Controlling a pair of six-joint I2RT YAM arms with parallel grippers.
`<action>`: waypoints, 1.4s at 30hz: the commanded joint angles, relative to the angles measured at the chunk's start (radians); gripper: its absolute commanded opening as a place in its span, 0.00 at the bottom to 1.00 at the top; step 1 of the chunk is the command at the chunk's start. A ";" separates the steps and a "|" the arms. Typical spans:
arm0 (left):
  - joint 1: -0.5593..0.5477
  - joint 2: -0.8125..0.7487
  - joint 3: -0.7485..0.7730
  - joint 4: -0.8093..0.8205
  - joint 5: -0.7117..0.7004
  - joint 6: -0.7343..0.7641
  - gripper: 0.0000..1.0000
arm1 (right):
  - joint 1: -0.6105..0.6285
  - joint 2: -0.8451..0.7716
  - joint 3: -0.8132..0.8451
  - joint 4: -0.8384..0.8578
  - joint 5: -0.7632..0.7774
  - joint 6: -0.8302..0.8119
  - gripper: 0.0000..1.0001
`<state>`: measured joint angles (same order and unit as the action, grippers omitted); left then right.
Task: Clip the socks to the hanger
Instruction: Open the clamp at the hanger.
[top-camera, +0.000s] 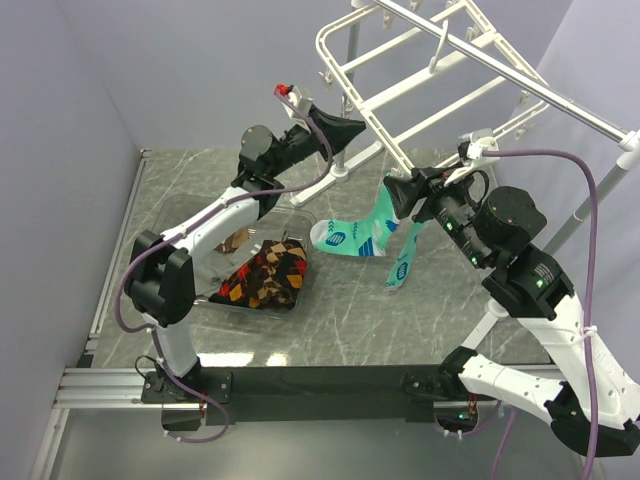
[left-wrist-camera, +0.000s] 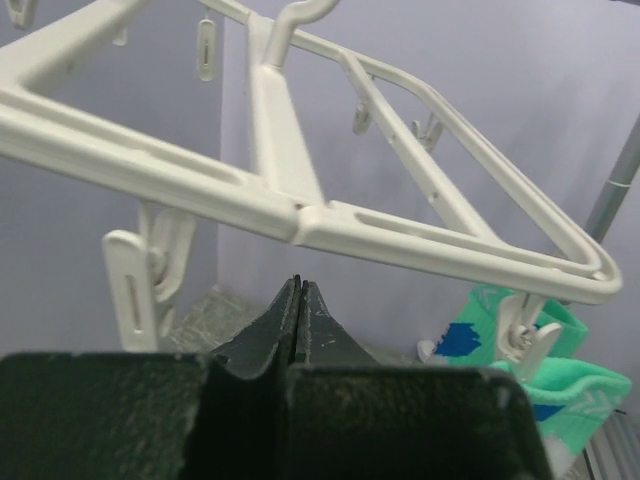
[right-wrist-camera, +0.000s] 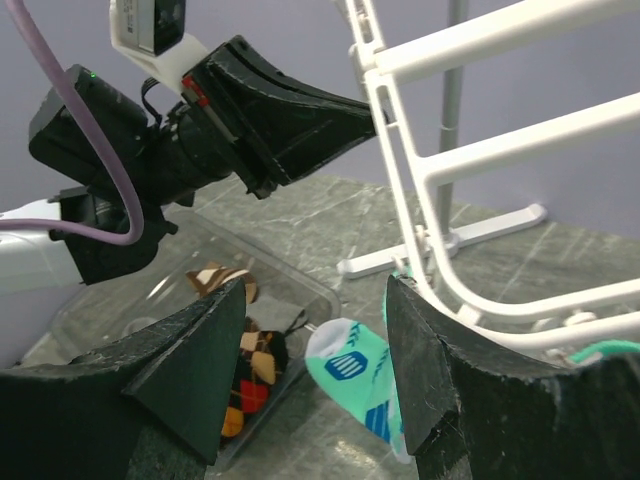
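The white hanger (top-camera: 420, 75) hangs tilted at the back right. One mint-green sock (top-camera: 352, 236) dangles from a clip on its near rim, and a second mint sock (top-camera: 404, 263) hangs beside it. Argyle socks (top-camera: 266, 276) lie in a clear tray. My left gripper (top-camera: 358, 130) is shut on nothing, its tips (left-wrist-camera: 298, 285) just under the hanger's rim (left-wrist-camera: 300, 215) and right of a free clip (left-wrist-camera: 145, 285). My right gripper (right-wrist-camera: 315, 310) is open and empty next to the top of the hanging mint sock (right-wrist-camera: 360, 375).
The clear plastic tray (top-camera: 215, 215) sits at the left-centre of the marble table. A silver pole stand (top-camera: 590, 200) carries the hanger, and its white foot (top-camera: 345, 170) rests on the table behind the tray. Purple walls close in the left and back.
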<state>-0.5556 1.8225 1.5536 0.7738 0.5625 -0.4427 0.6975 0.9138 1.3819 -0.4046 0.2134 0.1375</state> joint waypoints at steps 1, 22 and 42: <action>-0.029 -0.088 -0.015 0.044 0.002 -0.011 0.00 | -0.003 -0.007 0.005 0.023 -0.071 0.037 0.65; 0.006 -0.281 -0.188 -0.192 -0.204 0.065 0.54 | -0.003 -0.104 -0.061 -0.048 0.087 0.054 0.68; 0.132 0.029 0.172 -0.194 0.143 0.141 0.73 | -0.004 -0.127 -0.099 -0.037 0.101 0.045 0.69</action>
<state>-0.4183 1.8400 1.6524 0.5262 0.6594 -0.3183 0.6975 0.7849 1.2835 -0.4587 0.3004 0.1921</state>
